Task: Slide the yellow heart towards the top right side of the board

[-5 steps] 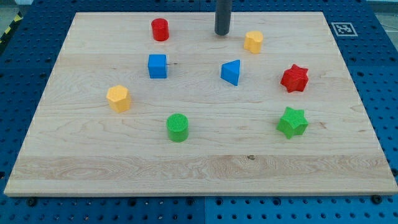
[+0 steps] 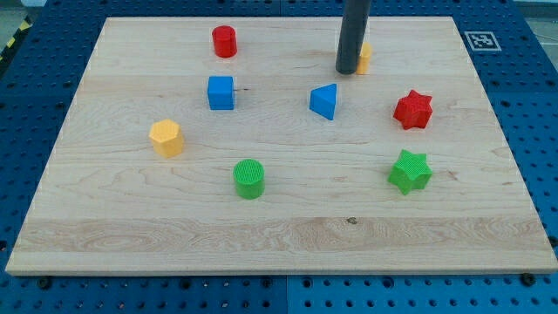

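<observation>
My tip point(image 2: 347, 70) is at the view's upper middle, right against the left side of a yellow block point(image 2: 364, 58), which the rod mostly hides; its shape cannot be made out now. A second yellow block point(image 2: 166, 138), hexagon-like, sits at the view's left. The wooden board point(image 2: 279, 235) lies under all of them.
A red cylinder point(image 2: 224, 41) is at the top left, a blue cube point(image 2: 221, 92) below it. A blue triangular block point(image 2: 324, 100) sits just below my tip. A red star point(image 2: 412, 110) and a green star point(image 2: 410, 171) are at the right, a green cylinder point(image 2: 248, 178) at the lower middle.
My tip has moved right and down, from the top middle to the left side of the upper yellow block, now covering most of it. The blocks look unmoved.
</observation>
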`<state>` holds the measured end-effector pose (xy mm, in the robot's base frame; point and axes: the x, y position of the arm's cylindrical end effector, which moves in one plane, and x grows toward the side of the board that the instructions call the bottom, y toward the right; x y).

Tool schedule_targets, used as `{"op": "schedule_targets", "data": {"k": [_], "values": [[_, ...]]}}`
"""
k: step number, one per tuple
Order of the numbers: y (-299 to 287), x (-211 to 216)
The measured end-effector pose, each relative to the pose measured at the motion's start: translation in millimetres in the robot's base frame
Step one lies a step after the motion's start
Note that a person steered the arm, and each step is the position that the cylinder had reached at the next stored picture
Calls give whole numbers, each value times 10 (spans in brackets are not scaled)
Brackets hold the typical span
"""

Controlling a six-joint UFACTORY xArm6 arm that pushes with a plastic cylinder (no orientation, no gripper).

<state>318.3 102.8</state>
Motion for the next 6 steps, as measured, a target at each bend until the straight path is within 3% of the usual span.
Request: {"op": "schedule_targets", "data": {"k": [3,6], "values": [[493,-56],[122,-327]]}}
